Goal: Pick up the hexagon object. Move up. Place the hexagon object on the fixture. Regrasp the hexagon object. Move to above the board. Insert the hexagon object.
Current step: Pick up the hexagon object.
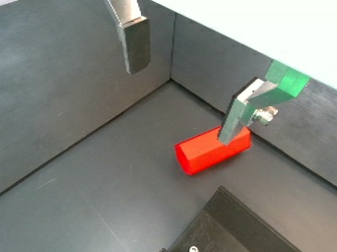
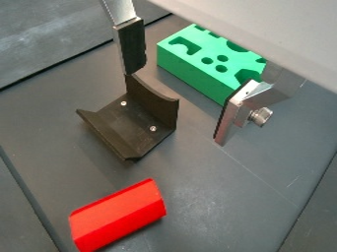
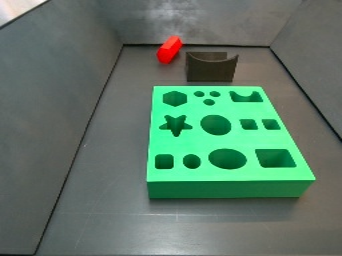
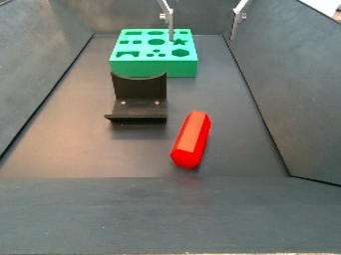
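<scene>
While gripper (image 2: pixel 178 87) gapes, glossy hexagon object (image 4: pixel 190 138) (prism) lies

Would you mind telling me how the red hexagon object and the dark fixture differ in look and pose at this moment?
The hexagon object is bright glossy red; the fixture is dull dark grey-brown. The hexagon object is a long prism lying on its side, while the fixture stands upright with a curved notch in its top. The fixture looks bulkier than the slim hexagon object. Both rest on the dark floor, apart from each other, and neither is held: the gripper hangs open above them.
</scene>
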